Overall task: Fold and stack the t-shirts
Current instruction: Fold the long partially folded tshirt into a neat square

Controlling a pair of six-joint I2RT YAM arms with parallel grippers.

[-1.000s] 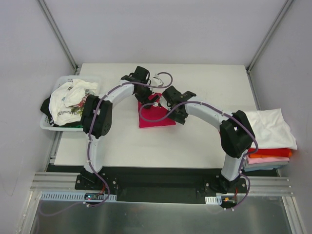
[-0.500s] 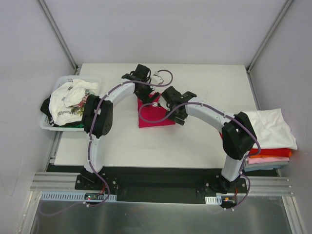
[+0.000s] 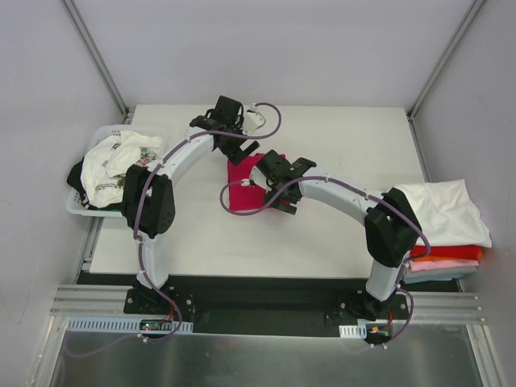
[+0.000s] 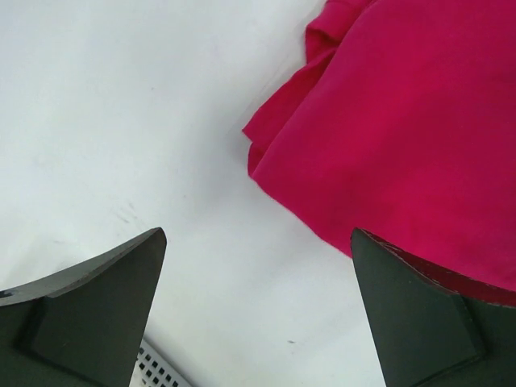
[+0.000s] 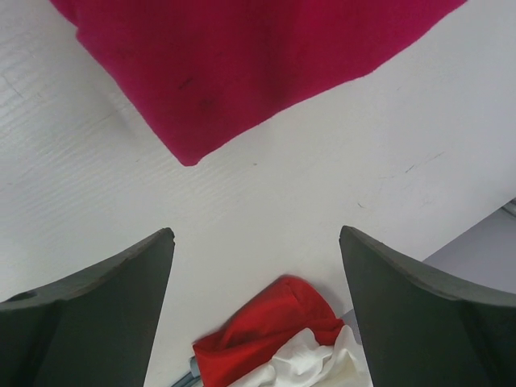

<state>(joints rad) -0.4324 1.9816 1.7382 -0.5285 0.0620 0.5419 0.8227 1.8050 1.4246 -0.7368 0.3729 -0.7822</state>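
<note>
Starting at the left gripper [image 4: 258,234]: spread wide, clamping nothing, poised over bare table [image 4: 121,121] right at the rumpled edge of the crimson shirt [image 4: 419,121], with one finger overlapping the cloth in the wrist view; touching or somewhere above, hard to say. Back from there, along a left arm rising from its base, elbow near the basket, forearm angled forward and to the right. Over to the right gripper [image 5: 256,232]: also parted, released, empty, hovering just off a corner of that same shirt. Behind it, a right arm stretched low and leftward across the table. As for the shirt: lying mid-table between the two grippers, free of both. Further out: at the left edge, a white basket [image 3: 76,205] heaped with white printed shirts [image 3: 113,165]; at the right, a folded stack [image 3: 443,210], white on top over red, orange and pink.
</note>
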